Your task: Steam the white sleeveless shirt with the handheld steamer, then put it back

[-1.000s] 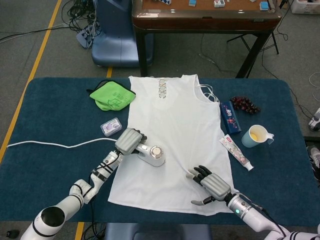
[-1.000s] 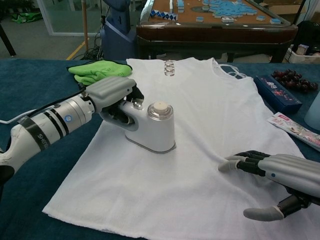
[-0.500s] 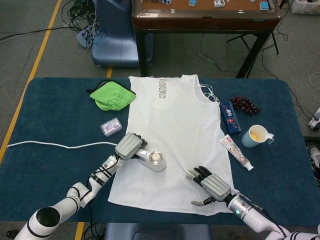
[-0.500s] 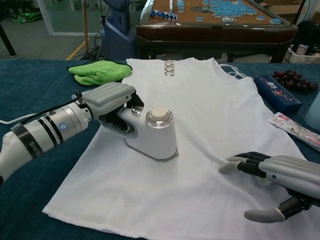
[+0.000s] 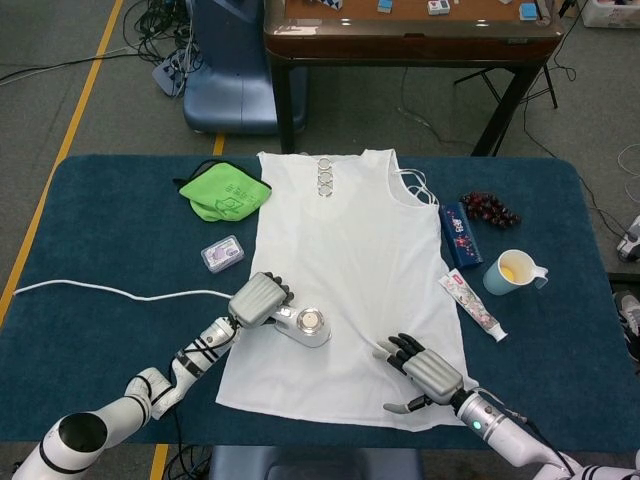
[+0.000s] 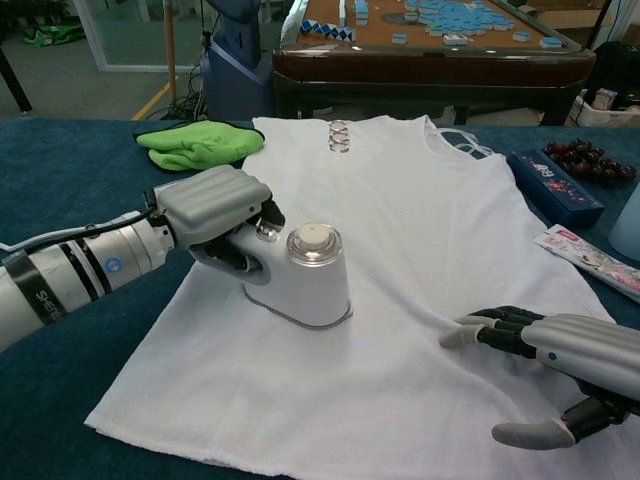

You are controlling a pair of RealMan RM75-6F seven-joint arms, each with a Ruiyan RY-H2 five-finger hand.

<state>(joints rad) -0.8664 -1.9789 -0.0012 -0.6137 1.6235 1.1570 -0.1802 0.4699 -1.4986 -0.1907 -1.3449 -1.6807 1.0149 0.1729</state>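
Note:
The white sleeveless shirt (image 5: 355, 260) (image 6: 400, 230) lies flat on the blue table, neck away from me. My left hand (image 5: 258, 299) (image 6: 215, 210) grips the handle of the white handheld steamer (image 5: 305, 327) (image 6: 300, 280), whose flat plate rests on the shirt's lower left part. Its white cord (image 5: 110, 291) trails off to the left. My right hand (image 5: 425, 370) (image 6: 555, 350) is open, fingers spread, with its fingertips touching the shirt's lower right area; it holds nothing.
A green cloth (image 5: 224, 192) and a small case (image 5: 222, 254) lie left of the shirt. To the right are grapes (image 5: 488, 208), a blue box (image 5: 460, 234), a tube (image 5: 470, 305) and a cup (image 5: 512, 271). A wooden table (image 5: 410, 30) stands behind.
The left hand has drawn the steamer down the shirt toward the hem and slightly left. The right hand has stayed in place.

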